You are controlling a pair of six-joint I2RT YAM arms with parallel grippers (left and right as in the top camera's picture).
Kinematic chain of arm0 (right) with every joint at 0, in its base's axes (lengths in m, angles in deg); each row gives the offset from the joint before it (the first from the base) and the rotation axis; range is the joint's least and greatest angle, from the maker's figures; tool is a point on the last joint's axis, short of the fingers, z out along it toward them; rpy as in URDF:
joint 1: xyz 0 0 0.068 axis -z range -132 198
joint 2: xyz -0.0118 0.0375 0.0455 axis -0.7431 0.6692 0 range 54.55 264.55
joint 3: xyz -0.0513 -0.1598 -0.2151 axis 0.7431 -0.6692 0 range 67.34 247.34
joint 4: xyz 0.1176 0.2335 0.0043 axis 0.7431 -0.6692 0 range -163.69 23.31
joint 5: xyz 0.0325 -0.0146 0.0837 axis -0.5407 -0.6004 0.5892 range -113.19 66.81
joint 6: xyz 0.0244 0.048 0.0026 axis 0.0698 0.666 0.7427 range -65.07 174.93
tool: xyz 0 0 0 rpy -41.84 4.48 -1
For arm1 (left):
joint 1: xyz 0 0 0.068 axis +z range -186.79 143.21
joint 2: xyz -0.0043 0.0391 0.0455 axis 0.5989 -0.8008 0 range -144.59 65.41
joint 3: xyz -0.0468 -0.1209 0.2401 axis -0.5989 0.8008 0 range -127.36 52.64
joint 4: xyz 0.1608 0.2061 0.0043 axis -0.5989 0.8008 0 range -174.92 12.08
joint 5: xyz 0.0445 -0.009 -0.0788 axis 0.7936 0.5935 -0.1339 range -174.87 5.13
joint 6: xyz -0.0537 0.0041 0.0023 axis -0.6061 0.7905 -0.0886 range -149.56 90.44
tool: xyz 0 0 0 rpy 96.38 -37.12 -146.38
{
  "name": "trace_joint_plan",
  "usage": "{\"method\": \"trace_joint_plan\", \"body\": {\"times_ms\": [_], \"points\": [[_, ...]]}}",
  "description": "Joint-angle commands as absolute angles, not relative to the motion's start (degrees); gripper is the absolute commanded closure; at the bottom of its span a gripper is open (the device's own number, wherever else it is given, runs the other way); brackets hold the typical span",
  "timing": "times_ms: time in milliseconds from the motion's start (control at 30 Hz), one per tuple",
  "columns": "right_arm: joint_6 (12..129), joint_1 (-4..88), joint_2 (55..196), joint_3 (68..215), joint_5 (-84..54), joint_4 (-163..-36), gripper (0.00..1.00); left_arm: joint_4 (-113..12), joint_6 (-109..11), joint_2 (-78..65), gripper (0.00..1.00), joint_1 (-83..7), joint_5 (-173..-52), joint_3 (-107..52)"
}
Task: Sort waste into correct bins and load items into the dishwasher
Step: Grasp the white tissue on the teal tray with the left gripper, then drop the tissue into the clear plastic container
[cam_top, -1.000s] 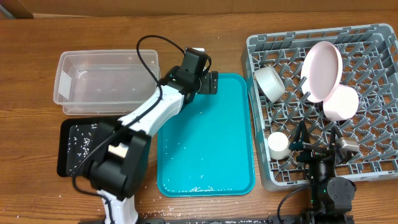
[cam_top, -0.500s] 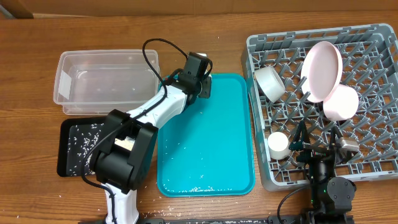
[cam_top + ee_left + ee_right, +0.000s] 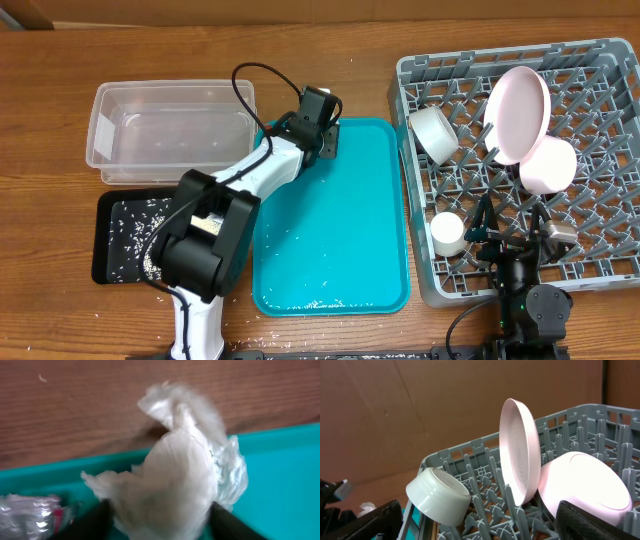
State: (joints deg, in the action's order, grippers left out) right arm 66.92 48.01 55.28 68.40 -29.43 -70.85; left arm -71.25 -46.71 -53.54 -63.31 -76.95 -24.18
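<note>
A crumpled white napkin lies on the teal tray's far left rim, filling the left wrist view. My left gripper stands over that corner, its dark fingers closing around the napkin, not yet shut on it. A crinkled red wrapper lies just to the left. The dishwasher rack holds the plate, pink bowl, white bowl and cup. My right gripper hovers open over the rack's front edge with nothing in it.
The clear tub stands at the back left. In front of it, the black tray is strewn with rice. Rice grains dot the teal tray and the table by its near edge. The left arm stretches over the tray's left side.
My left gripper dropped slightly onto the tray's far left corner, and its fingers drew in from wide open around the napkin. The right arm has not moved.
</note>
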Motion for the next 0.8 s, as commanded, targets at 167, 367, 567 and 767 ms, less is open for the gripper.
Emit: {"method": "trace_joint_plan", "body": {"times_ms": [167, 367, 567, 767], "points": [[67.12, 48.34, 54.71, 67.78, -29.58, -70.61, 0.00, -68.21, -46.34, -52.01, 0.96, -63.03, -86.91, -29.12], [67.12, 48.34, 54.71, 67.78, -29.58, -70.61, 0.00, -51.71, -49.53, -42.09, 0.96, -60.47, -91.02, -36.90], [67.12, 48.34, 54.71, 67.78, -29.58, -70.61, 0.00, -37.35, -54.01, -33.39, 0.96, -54.35, -76.16, -37.49], [67.12, 48.34, 54.71, 67.78, -29.58, -70.61, 0.00, -33.19, -51.80, -35.03, 0.88, -49.30, -72.20, -37.43]]}}
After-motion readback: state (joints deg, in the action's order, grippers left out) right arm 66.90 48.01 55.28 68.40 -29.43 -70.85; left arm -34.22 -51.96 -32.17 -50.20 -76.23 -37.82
